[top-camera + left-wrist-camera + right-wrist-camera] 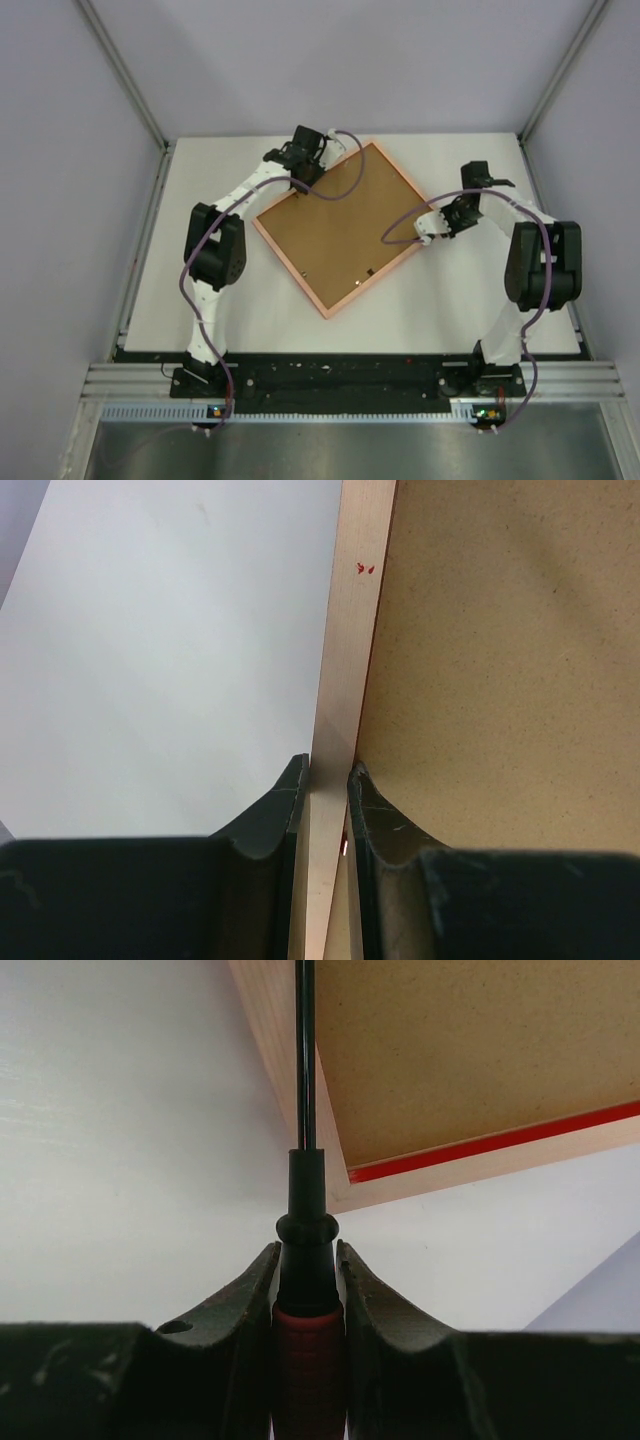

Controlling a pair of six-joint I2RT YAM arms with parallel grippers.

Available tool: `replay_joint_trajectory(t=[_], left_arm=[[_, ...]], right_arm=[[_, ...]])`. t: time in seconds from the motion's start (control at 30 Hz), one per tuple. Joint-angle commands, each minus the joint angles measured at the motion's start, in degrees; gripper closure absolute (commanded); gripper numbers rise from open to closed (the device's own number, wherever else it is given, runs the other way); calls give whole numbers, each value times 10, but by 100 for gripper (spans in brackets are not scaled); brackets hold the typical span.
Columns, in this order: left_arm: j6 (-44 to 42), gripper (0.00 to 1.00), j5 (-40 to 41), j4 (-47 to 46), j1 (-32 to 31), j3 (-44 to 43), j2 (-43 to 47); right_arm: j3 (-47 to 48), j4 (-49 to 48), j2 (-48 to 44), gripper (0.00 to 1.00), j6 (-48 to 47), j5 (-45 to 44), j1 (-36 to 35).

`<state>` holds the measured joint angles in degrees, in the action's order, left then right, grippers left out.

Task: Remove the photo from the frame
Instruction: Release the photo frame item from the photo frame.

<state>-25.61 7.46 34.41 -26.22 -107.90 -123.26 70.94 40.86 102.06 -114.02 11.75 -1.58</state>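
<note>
Fingers (275,820) of my left gripper (327,780) pinch narrow on the pale rim of the frame (338,660), one outside it and one on the side of the brown board (500,680). The fingers (365,1290) of my right gripper (307,1260) are closed round the handle of a thin black tool (305,1090). Its shaft runs up along the rim beside the frame's right corner, and its tip is out of my wrist view.

The frame is back-up and turned cornerwise. I cannot see the photo. I judge it sits face down under the board, so the board has to come out first.

To do this well, I use the left grip purely as an anchor, holding the rim up off the table so the frame cannot spin when I lever. With the right, I bring the tip low and shallow into the seam between the board and the red lip (500,1145), then pry gently upward instead of stabbing. A steep angle could gouge the board or crease the print beneath. Small dark marks along the board's edge may be clips, but they are too small to tell. If they are, I turn them aside before lifting.
</note>
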Motion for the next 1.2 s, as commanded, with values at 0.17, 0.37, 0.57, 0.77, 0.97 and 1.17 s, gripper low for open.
replay_joint_trajectory(t=[0.17, 0.37, 0.57, 0.77, 0.97, 1.17], left_arm=[[15, 100, -7, -51, -6, -14, 25], [18, 100, -12, -51, -11, -12, 14], [16, 100, -13, -52, -10, -18, 11], [22, 100, -20, -52, -12, -16, 5], [35, 100, -31, -58, -16, -15, -7], [50, 100, -44, -62, -18, -16, -16]], right_arm=[[-37, -30, 14, 100, -414, 103, -9], [-47, -57, 17, 100, -415, 121, -18], [-52, -97, 17, 100, -415, 137, -24], [-68, -141, 17, 100, -415, 154, -30], [-79, -176, 23, 100, -415, 175, -38], [-72, -213, 38, 100, -415, 196, -38]])
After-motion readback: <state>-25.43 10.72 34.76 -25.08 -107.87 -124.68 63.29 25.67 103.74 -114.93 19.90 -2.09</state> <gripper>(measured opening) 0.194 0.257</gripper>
